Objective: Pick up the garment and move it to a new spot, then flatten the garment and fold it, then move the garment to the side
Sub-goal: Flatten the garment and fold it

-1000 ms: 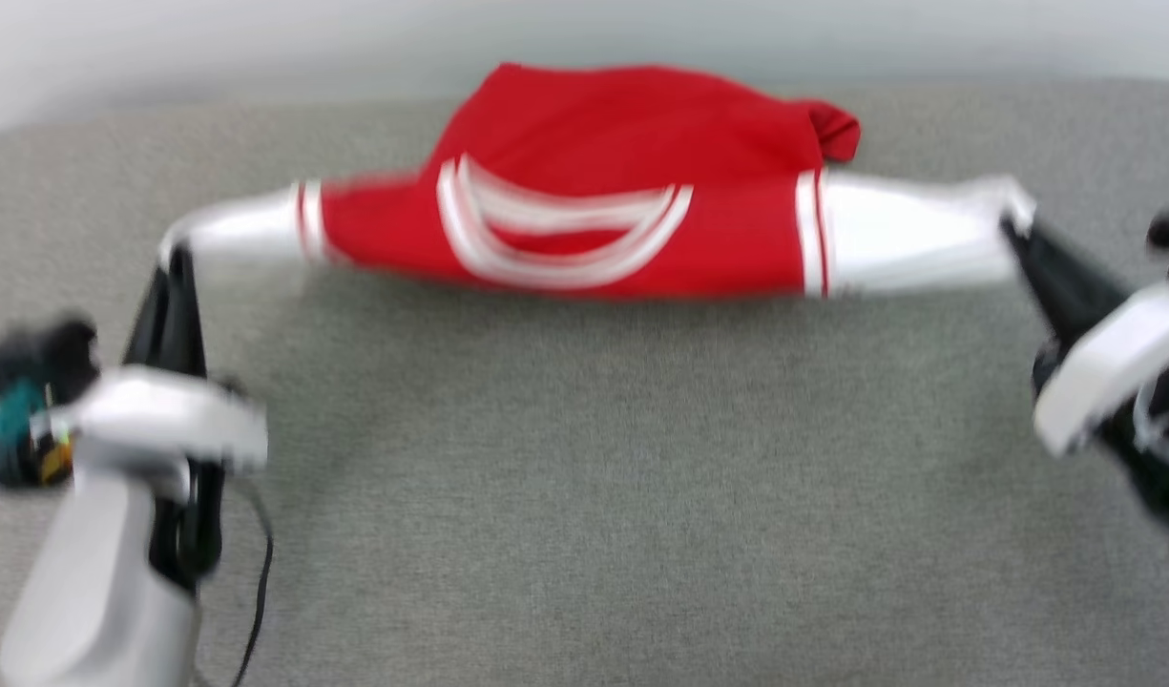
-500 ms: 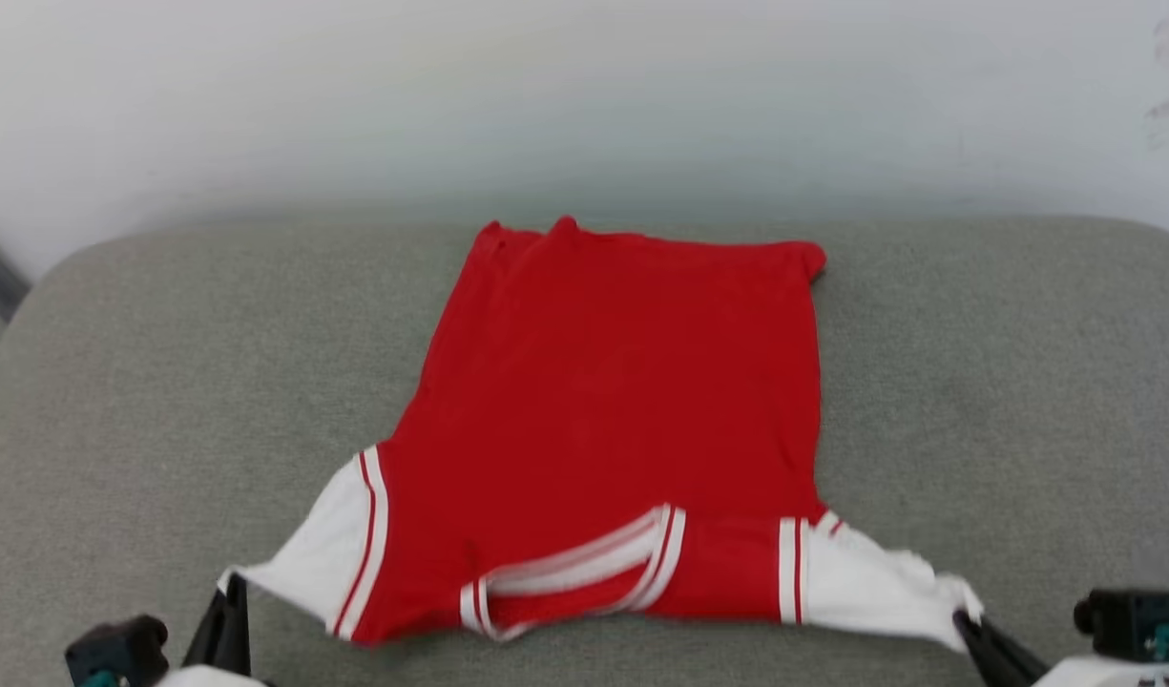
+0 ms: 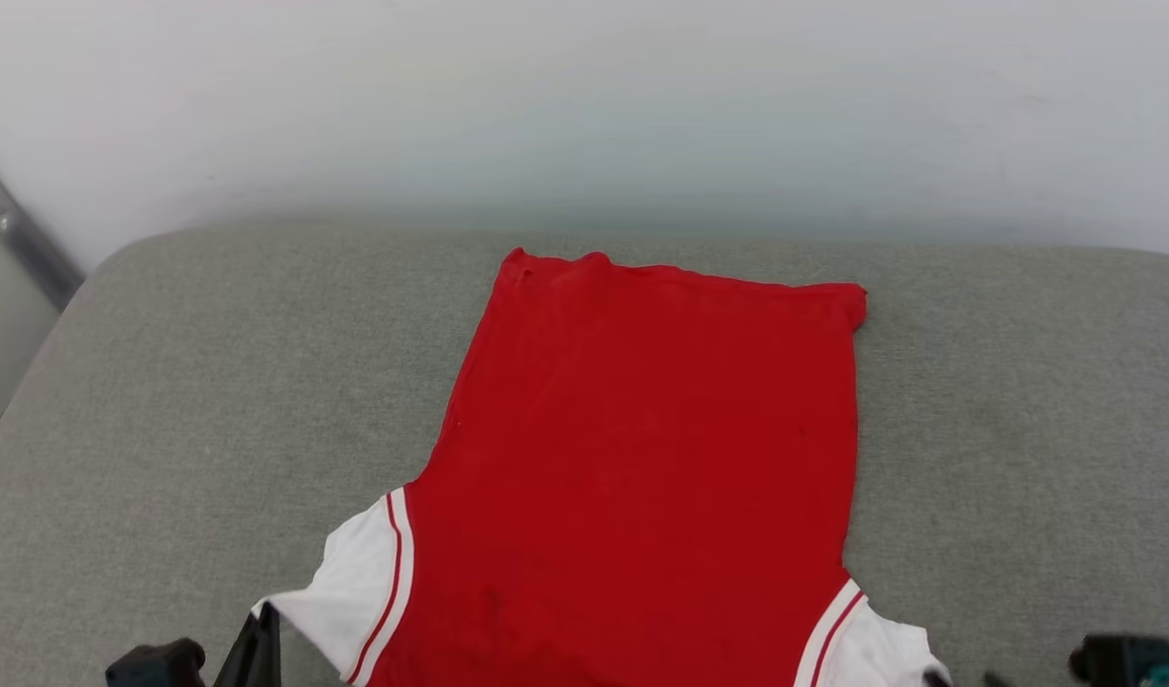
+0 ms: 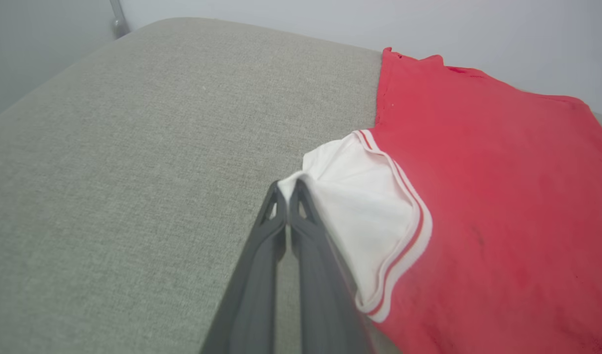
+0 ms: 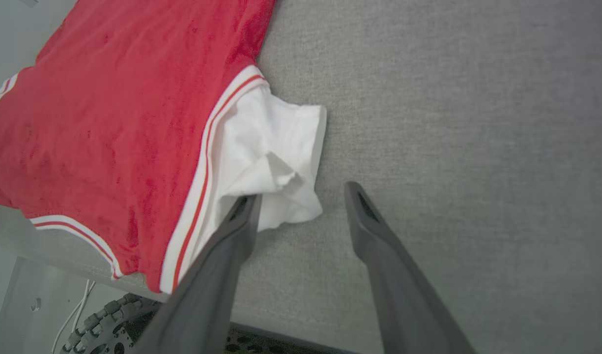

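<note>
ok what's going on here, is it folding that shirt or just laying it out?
Laying it out. The red jersey lies spread flat, plain side up, on the grey padded surface, hem at the far end. The left pincer is shut on the tip of the white sleeve on its side. The right pincer is open, with the other sleeve lying loose at one finger. No fold made yet.

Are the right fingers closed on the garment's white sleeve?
No, the right gripper holds its fingers wide apart, the white sleeve loose at one tip.
</note>
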### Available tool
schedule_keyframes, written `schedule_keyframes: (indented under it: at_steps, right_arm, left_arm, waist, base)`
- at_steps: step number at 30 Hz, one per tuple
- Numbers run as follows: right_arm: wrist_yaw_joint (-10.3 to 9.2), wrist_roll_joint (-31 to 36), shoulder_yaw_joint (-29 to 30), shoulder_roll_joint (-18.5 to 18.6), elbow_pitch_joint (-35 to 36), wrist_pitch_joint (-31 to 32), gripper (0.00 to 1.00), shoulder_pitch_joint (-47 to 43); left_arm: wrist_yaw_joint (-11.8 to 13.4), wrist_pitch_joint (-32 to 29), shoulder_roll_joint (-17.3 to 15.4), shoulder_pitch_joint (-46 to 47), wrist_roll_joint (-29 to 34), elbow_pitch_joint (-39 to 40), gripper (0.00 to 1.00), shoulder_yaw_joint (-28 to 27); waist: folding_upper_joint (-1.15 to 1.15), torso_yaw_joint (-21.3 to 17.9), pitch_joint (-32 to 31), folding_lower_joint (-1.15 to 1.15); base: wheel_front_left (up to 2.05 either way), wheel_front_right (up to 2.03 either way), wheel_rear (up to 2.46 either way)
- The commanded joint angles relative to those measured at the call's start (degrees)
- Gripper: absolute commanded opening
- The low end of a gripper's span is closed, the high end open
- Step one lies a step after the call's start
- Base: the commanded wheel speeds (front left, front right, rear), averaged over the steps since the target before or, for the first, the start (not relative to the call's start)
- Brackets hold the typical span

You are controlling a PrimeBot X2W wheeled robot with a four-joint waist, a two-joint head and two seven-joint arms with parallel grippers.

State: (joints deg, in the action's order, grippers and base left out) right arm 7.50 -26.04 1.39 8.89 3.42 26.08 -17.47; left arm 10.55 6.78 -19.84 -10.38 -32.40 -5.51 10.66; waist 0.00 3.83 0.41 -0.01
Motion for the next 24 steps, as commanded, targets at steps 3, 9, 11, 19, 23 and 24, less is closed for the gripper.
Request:
schedule_keyframes:
  at_steps: [3,9,11,19,23,24]
  right_arm:
    - [-0.02,-0.62,1.71,0.6,0.59,-1.38,1.0,4.44]
    - [-0.02,-2.91,5.75,3.54,-2.51,-3.71,1.0,18.75]
    - [-0.01,-3.37,7.05,4.69,-5.41,-4.18,1.0,24.45]
    - [-0.02,-1.57,8.86,10.2,-19.31,1.15,1.0,47.59]
    - [-0.02,-0.28,9.43,11.84,-26.81,10.08,1.0,57.78]
    - [-0.02,0.49,9.73,12.16,-28.68,13.25,1.0,60.02]
  left_arm:
    - [-0.28,0.68,-0.04,2.02,0.57,0.78,0.0,0.29]
    - [-0.65,2.44,0.47,5.56,1.55,2.72,0.0,0.81]
    - [-0.8,2.82,0.79,6.92,1.95,3.61,0.0,1.26]
    - [-2.93,4.92,2.46,14.86,4.1,5.97,0.0,4.38]
    - [-3.64,5.78,3.52,17.87,4.89,6.62,0.0,5.35]
    - [-3.87,6.1,3.73,18.6,5.12,6.9,0.0,5.72]
  waist:
    - [0.0,0.86,1.22,0.01]
    - [0.0,2.47,5.38,0.01]
    - [0.0,3.11,7.39,0.01]
    - [0.0,7.5,17.48,0.01]
    - [0.0,9.23,21.3,0.01]
    - [0.0,9.69,22.29,0.01]
  base:
    - [0.0,0.0,0.0]
    - [0.0,0.0,0.0]
    - [0.0,0.0,0.0]
    - [0.0,0.0,0.0]
    - [0.0,0.0,0.0]
    - [0.0,0.0,0.0]
